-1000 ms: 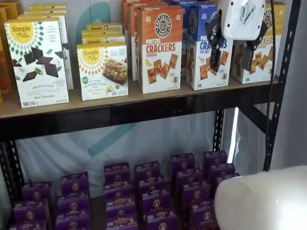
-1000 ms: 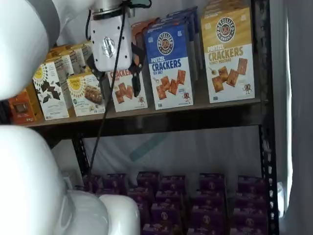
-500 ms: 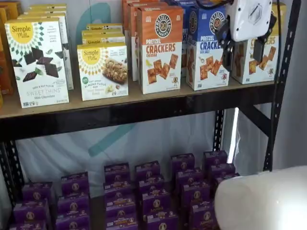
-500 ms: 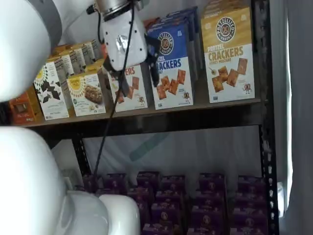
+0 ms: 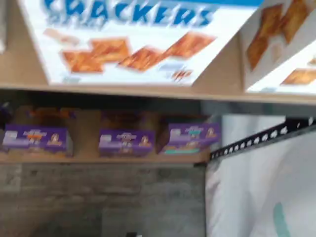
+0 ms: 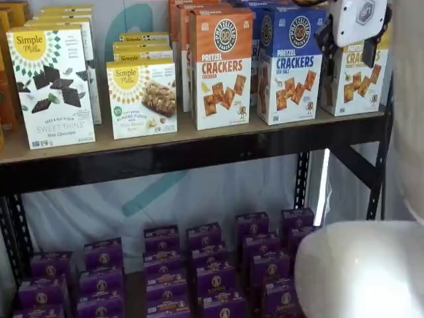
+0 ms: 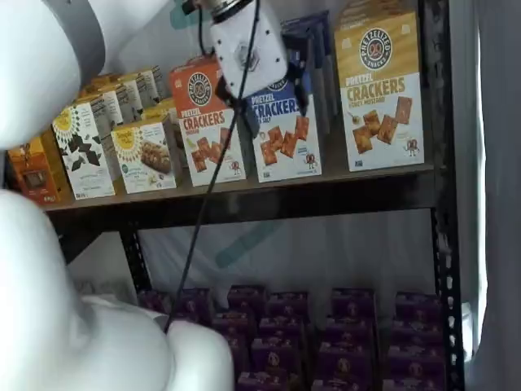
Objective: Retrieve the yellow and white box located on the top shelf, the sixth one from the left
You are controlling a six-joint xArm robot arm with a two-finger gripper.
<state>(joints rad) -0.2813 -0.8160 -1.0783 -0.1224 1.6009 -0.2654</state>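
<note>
Yellow and white box (image 7: 379,90) stands upright on the top shelf (image 7: 269,199), its long axis vertical and its printed front facing out toward the cameras. It is the rightmost carton in the row, close to the black upright on the right, with more cartons of the same kind lined up behind it toward the far side. In a shelf view my pincer covers only its upper part, leaving the white front with the cracker picture.

Just left of it stands the blue box (image 7: 281,134), and left of that the orange box (image 7: 207,130), both upright and facing out the same way. Further left are the white Simple Mills boxes (image 6: 52,86).

My pincer (image 7: 275,96) hangs in front of the upper part of the yellow and white box in that view. Its two black fingers (image 7: 248,122) stand spread with a plain gap between them, and nothing is held in them.

Below, the lower shelf carries rows of purple boxes (image 6: 205,265). The wrist view shows the blue box's lower front (image 5: 133,44) and the shelf edge beneath it.
</note>
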